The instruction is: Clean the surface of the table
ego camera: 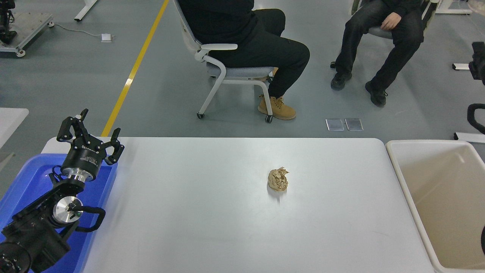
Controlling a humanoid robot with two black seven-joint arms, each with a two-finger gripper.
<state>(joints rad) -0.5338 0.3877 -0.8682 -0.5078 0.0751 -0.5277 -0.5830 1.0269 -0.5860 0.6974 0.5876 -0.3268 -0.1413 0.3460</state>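
You raise the right arm (478, 64), gripper unseen, by the bin; the crumpled paper ball (278, 179) lies at table surface (197, 212) centre; left gripper (91, 134), open, sits at nine o'clock.

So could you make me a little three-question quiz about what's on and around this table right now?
1. True or false: the crumpled brown paper ball lies inside the beige bin.
2. Which colour is the tray under the left gripper? A red, B blue, C green.
3. Fill in: the left gripper's fingers are ____ and hold nothing.

Key
1. False: it lies on the white table surface, apart from the bin.
2. B.
3. Open.
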